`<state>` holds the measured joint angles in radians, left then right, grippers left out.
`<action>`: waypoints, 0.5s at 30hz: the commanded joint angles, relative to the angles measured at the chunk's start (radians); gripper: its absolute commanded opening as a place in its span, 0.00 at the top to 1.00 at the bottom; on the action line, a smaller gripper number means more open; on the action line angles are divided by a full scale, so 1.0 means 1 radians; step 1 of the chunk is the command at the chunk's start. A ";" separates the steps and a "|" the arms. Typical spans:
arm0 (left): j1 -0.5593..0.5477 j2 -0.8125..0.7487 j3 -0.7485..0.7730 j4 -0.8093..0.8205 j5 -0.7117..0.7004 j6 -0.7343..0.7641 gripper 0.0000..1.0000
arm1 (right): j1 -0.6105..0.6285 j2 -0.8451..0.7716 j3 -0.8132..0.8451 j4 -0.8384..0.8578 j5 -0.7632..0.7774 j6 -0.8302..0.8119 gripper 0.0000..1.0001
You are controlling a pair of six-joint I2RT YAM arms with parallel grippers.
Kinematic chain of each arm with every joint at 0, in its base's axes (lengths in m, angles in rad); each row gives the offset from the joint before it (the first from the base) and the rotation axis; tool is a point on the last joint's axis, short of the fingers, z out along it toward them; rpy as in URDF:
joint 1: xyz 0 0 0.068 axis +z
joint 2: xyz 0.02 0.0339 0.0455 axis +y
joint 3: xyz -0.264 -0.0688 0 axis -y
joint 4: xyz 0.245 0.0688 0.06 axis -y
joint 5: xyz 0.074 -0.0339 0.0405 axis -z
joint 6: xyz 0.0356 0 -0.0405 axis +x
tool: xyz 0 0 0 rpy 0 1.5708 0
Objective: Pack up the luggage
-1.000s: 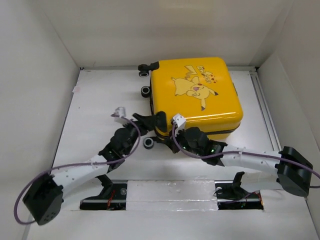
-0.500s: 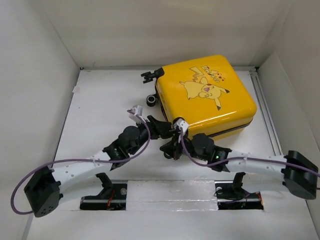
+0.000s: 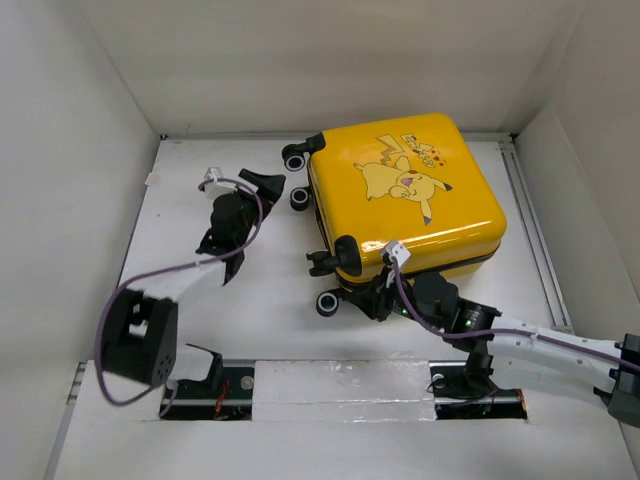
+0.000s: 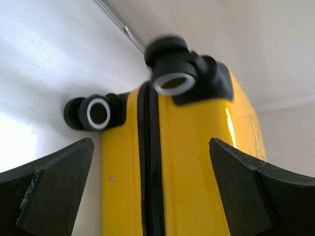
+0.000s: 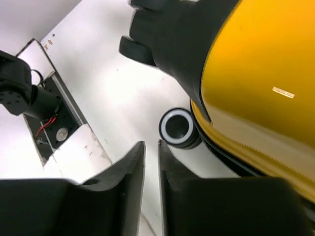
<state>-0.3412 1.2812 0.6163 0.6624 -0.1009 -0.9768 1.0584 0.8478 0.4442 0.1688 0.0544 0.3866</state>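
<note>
Left hand (image 3: 258,184) backs off the luggage (image 3: 410,200), wide open, empty. Right hand (image 5: 151,145) cracks open beside near wheel (image 5: 177,128). Shell shut; probably done.

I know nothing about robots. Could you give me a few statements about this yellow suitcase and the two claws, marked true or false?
1. The glossy yellow hard-shell suitcase with the cartoon print lies closed on the white table. True.
2. The left claw is clamped on the suitcase. False: its jaws stand wide open, gripping nothing.
3. The suitcase stands upright on its wheels. False: it lies flat, print facing up.
4. The right claw sits by a black wheel at the suitcase's near corner. True.
</note>
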 commanded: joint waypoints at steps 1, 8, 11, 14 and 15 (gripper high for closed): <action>0.062 0.143 0.150 0.164 0.177 -0.117 0.01 | -0.005 -0.036 0.025 -0.040 0.001 -0.006 0.71; 0.123 0.475 0.423 0.275 0.358 -0.195 0.01 | -0.005 -0.122 -0.035 -0.087 0.019 0.035 0.52; 0.123 0.568 0.546 0.224 0.386 -0.220 0.01 | -0.005 -0.171 -0.071 -0.110 0.028 0.058 0.49; 0.123 0.630 0.589 0.233 0.377 -0.269 0.01 | -0.005 -0.204 -0.084 -0.132 0.055 0.070 0.48; 0.133 0.645 0.620 0.233 0.377 -0.296 0.01 | -0.005 -0.219 -0.084 -0.132 0.064 0.070 0.48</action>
<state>-0.2195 1.9087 1.1606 0.8337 0.2333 -1.2018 1.0584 0.6582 0.3595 0.0494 0.0795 0.4313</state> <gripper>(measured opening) 0.990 0.516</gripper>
